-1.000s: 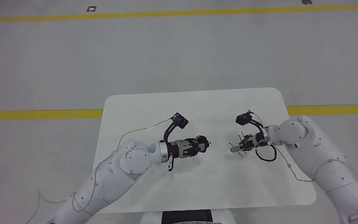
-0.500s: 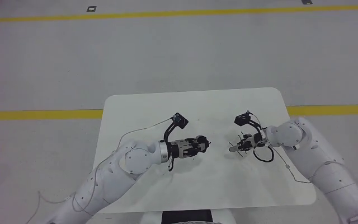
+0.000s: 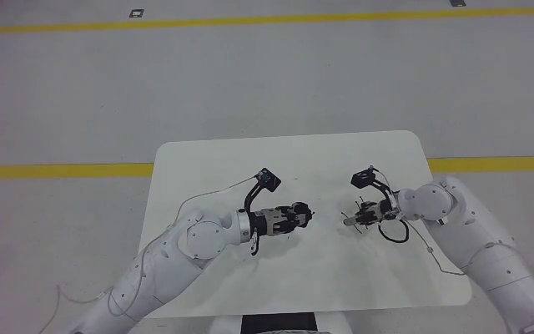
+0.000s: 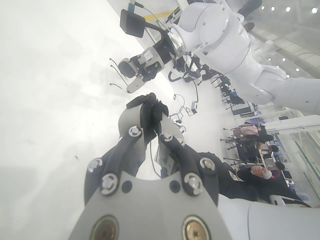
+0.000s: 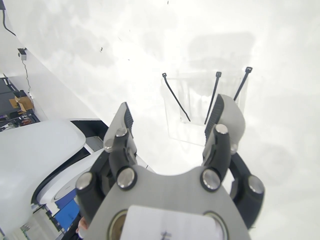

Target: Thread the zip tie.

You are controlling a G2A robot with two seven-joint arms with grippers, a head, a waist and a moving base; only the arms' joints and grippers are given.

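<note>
2 grippers over the table point(image 3: 250, 167), tips turned toward each other across a gap. Nearest, left gripper point(image 4: 151, 106): fingers pressed together, black padding bunched at the tips, a thin dark strand point(image 4: 151, 156) running back between them; cannot tell whether strap or loose wire, nor whether truly pinched. Next, right gripper point(image 5: 172, 104): fingers apart, nothing between them, low over the table. Just beyond its tips, 3 ties point(image 5: 214, 88), black, heads up, tails down in a clear holder point(image 5: 190, 136), each leaning a little. Middle 1 just beside 1 ribbed pad point(image 5: 214, 116); too close to call touching or apart. Other 2 flanking: 1 showing through the gap between the fingers, 1 past the outer side of that pad.

Step in hand, most likely: taking 1 tie from the holder; no threading begun.

To do it well:
- Pick the middle 1, closest to the open fingers.
- Shift sideways first, to centre the strap between both pads before closing, without brushing either neighbour.
- Close on the strap below the head, leaving the head free for the threading to come.
- Keep the flat of the strap against the ribs; thin and springy, probably quick to twist or slip.
- Draw out along the tie's own lean, slowly, to free the tail without dragging or tipping the holder, which looks light.
- Hold well apart from the left gripper until the tail is out.
</note>
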